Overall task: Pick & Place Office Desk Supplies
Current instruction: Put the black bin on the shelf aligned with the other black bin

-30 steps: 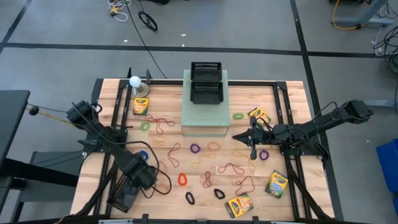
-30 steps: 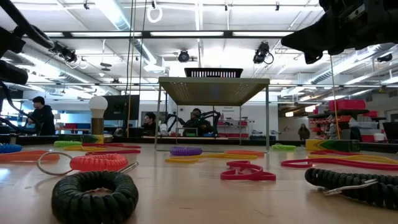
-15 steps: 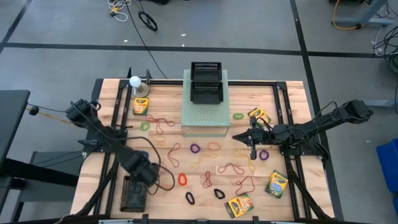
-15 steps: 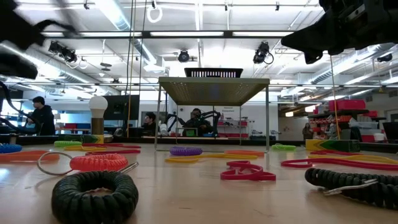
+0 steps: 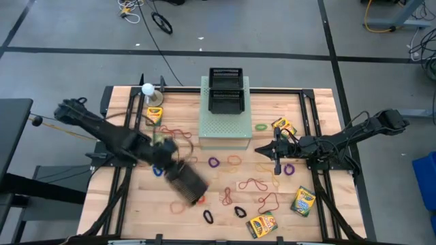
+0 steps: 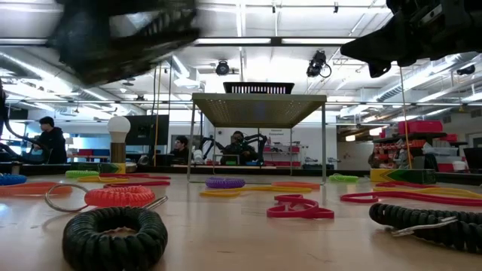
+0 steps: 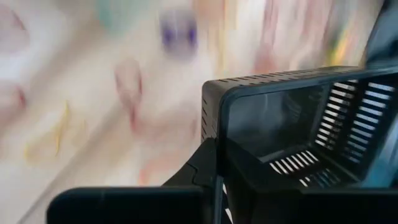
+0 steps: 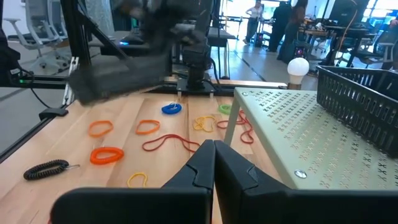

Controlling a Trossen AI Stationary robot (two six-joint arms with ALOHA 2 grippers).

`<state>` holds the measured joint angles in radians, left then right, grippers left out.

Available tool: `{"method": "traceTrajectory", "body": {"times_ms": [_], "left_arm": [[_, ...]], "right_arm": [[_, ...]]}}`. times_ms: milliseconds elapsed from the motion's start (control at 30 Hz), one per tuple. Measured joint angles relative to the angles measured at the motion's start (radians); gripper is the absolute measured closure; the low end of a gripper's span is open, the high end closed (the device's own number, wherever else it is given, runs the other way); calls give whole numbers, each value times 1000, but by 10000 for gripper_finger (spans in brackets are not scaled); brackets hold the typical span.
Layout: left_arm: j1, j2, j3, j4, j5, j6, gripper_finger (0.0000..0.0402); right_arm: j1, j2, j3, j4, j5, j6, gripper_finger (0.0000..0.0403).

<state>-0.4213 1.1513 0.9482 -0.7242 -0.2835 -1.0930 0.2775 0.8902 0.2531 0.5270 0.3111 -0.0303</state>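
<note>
A black mesh tray [image 5: 186, 182] hangs blurred above the table left of the middle, with my left gripper [image 5: 171, 166] shut on it; the left wrist view shows that tray [image 7: 292, 130] close up. Two more mesh trays [image 5: 226, 90] sit on the pale-green perforated box [image 5: 223, 129]. Rubber bands [image 5: 253, 184] in several colours lie scattered on the wood, and crayon boxes [image 5: 302, 201] lie at both sides. My right gripper [image 5: 276, 160] is shut with nothing in it, held above the table right of the green box. My left gripper pinches the tray's side wall at its rim [image 7: 216, 124], near a corner, with one finger outside the wall and the other seemingly inside. The fingers slant down at it. The tray is lifted clear of the table and tilted.
A white ball on a stand [image 5: 149, 90] is at the far left corner. A black coiled band [image 6: 114, 237] and a red one [image 6: 119, 196] lie near the front edge. Black frame rails [image 5: 310, 112] run along both sides. People stand in the room beyond.
My left gripper has swung from the table's near left corner up and toward the middle, rolling as it went. The mesh tray that lay on the table there is now lifted clear, tilted and carried along. My right arm has kept still.
</note>
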Motion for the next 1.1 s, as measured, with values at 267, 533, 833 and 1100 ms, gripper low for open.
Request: {"method": "traceTrajectory", "body": {"times_ms": [267, 533, 833, 1100], "left_arm": [[181, 4, 2, 233, -204, -347, 380], [363, 73, 1, 346, -49, -312, 377], [412, 125, 42, 370, -29, -262, 376], [433, 136, 84, 318, -53, -217, 376]], "right_arm": [[0, 0, 0, 0, 0, -3, 394], [0, 0, 0, 6, 0, 0, 394], [0, 0, 0, 23, 0, 0, 394], [0, 0, 1, 41, -1, 0, 394]]}}
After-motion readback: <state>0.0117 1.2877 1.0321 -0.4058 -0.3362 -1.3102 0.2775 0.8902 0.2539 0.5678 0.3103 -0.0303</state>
